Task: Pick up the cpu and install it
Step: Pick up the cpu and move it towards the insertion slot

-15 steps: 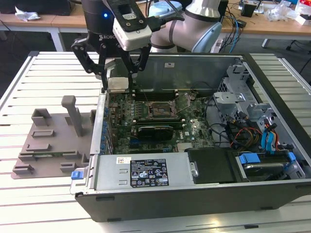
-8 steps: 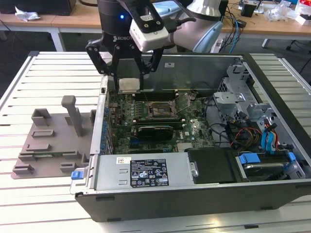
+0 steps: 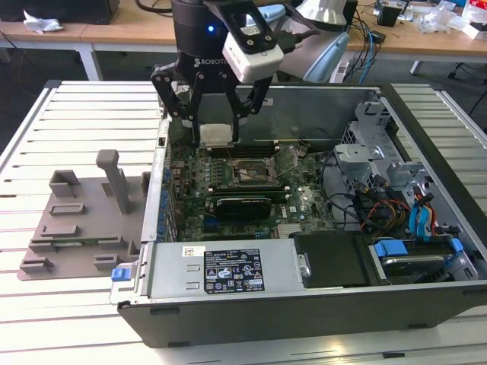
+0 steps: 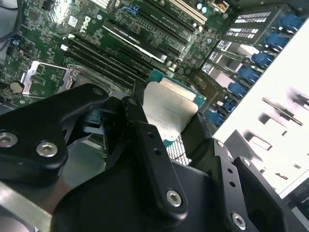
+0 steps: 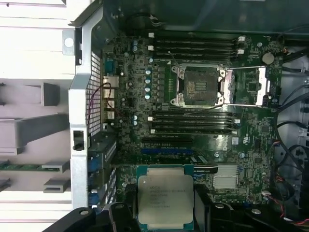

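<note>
Firmly, the cpu (image 5: 165,200) is clamped in the gripper (image 3: 216,138), whose black, jointed metal fingers (image 4: 145,135) are closed against opposite edges of the chip. The cpu is seen as a flat square with a brushed silver-grey top plate, stepped at the corners, and a thin green border. It is held level with the plate facing upward, above the motherboard (image 5: 130,96) and apart from the socket (image 5: 199,86).

In the first wrist view, the socket is shown as a dark square recess framed in bright metal. Its hinged load plate (image 5: 251,86) is laid open beside it, and a thin wire lever is seen along one edge. Long, narrow black memory slots (image 5: 193,123) are ranged on both sides of the socket. The board is dark green and densely studded with small cylindrical capacitors.

The board is housed in an open computer case (image 3: 304,312) of dark sheet metal, laid on its side. Just beside the case, toward the exterior view's left, a moulded grey plastic tray (image 3: 76,228) with upright posts is set on a table (image 3: 76,114) of pale ribbed slats.
</note>
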Controlling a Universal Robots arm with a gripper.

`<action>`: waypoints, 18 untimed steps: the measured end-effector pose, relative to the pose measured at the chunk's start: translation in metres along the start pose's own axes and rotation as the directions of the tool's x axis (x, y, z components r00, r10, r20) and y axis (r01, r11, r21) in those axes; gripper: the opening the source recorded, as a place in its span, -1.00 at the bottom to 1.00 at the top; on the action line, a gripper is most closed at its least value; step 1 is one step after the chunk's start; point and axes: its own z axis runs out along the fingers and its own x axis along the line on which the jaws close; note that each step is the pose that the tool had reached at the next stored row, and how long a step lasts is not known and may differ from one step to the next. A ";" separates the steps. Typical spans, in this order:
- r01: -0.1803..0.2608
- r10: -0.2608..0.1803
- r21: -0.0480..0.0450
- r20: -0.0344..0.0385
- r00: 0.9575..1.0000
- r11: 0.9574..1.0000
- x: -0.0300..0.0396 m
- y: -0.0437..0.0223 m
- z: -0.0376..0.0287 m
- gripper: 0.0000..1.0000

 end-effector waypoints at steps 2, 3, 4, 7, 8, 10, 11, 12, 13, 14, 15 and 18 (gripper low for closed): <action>0.000 0.000 0.001 0.000 1.000 1.000 -0.0026 0.0000 0.0006 0.09; 0.000 0.000 0.001 0.000 1.000 1.000 -0.0045 0.0000 0.0011 0.09; 0.000 0.000 0.001 0.000 1.000 1.000 -0.0061 0.0000 0.0014 0.09; 0.000 0.000 0.003 0.000 1.000 1.000 -0.0125 0.0000 0.0028 0.09; 0.000 0.000 0.003 0.000 1.000 1.000 -0.0147 0.0000 0.0033 0.09; 0.000 0.000 0.004 0.000 1.000 1.000 -0.0177 0.0000 0.0040 0.09; 0.000 0.000 0.005 0.000 1.000 1.000 -0.0206 0.0000 0.0047 0.09; 0.000 0.000 0.006 0.000 1.000 1.000 -0.0233 0.0000 0.0053 0.09; 0.000 0.000 0.007 0.000 1.000 1.000 -0.0270 0.0000 0.0061 0.09; 0.000 0.000 0.007 0.000 1.000 1.000 -0.0303 0.0001 0.0067 0.09; 0.000 0.000 0.008 0.000 1.000 1.000 -0.0334 0.0001 0.0074 0.09; 0.000 0.000 0.010 0.000 1.000 1.000 -0.0403 0.0003 0.0101 0.09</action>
